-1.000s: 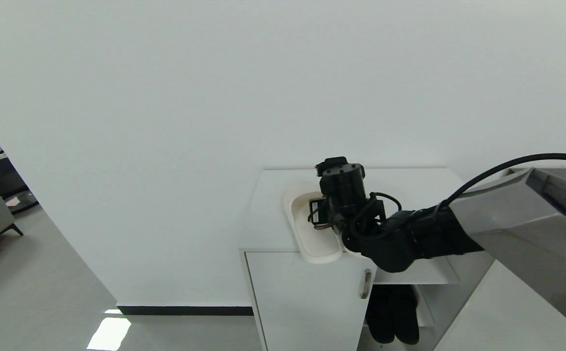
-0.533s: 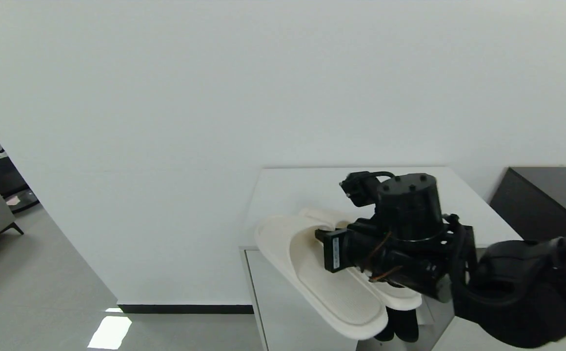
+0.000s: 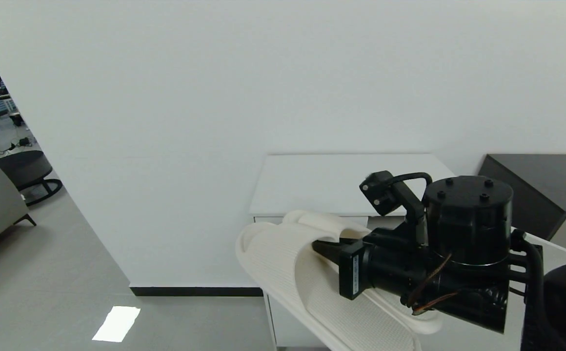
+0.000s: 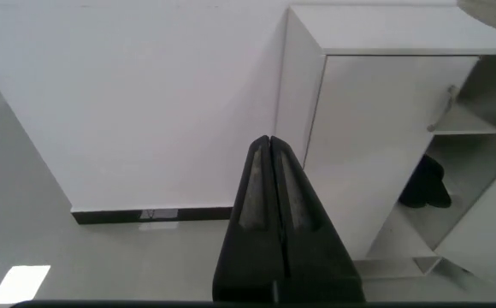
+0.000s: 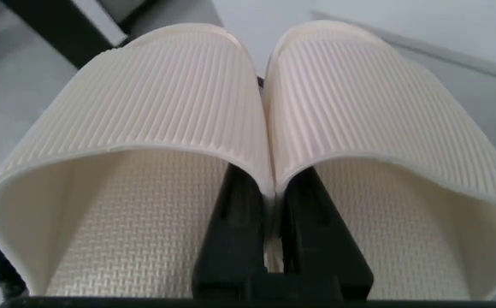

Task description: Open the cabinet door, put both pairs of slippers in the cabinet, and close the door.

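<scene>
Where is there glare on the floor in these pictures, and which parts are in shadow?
Head view: a bright reflection lies on the glossy floor near the wall. Left wrist view: a similar patch on the floor; the inside of the open cabinet is dimmer, with dark slippers there. Right wrist view: the cream slippers are evenly lit, no glare.

A: The cream slippers (image 5: 145, 111) in the right gripper (image 5: 269, 197), what is their surface?
B: Soft, foam-like plastic, matt. The straps are ribbed, the insoles have a small diamond pattern. The fingers (image 5: 231, 239) are black matt plastic.
A: And the cabinet (image 3: 341, 183) beyond the gripper?
B: White, smooth, matt panels. Its handle (image 4: 442, 107) looks like silvery metal. The floor (image 3: 44, 292) below is grey and glossy.
</scene>
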Robot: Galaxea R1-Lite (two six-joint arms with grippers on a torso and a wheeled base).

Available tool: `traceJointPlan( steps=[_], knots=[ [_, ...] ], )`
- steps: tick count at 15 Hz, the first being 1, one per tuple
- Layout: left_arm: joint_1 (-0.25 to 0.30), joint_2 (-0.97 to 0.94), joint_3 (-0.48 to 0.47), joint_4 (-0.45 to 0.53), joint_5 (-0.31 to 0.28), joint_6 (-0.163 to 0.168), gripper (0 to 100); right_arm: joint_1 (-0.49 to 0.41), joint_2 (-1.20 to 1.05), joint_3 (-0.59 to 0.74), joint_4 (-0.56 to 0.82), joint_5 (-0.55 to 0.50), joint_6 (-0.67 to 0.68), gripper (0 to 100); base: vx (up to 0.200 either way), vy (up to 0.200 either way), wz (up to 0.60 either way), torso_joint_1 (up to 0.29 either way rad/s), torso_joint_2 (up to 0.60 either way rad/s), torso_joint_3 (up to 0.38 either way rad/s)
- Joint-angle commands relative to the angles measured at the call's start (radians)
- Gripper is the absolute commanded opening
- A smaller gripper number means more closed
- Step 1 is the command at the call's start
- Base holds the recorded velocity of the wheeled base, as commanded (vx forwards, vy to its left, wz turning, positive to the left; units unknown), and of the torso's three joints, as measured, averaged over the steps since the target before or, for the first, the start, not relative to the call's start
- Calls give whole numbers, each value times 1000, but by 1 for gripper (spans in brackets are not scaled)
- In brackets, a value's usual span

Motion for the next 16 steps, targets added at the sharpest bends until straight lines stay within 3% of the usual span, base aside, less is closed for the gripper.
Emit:
traceJointPlan(
  steps=[1, 3, 13, 16],
  knots=[
    [1, 1, 0, 0, 2, -2, 0, 1, -10, 43, -48, 34, -3, 0, -200, 0, 0, -2, 2, 2],
    [1, 1, 0, 0, 2, 1, 0, 4, -11, 54, -60, 40, -3, 0, 0, 0, 0, 0, 0, 0],
    [1, 1, 0, 0, 2, -3, 0, 12, -13, 78, -65, 43, -3, 0, 200, -200, 0, 6, 4, 4],
    [1, 1, 0, 0, 2, -3, 0, 9, -11, 144, -165, 111, -23, 0, 133, -200, 0, 6, 1, 2]
  ],
)
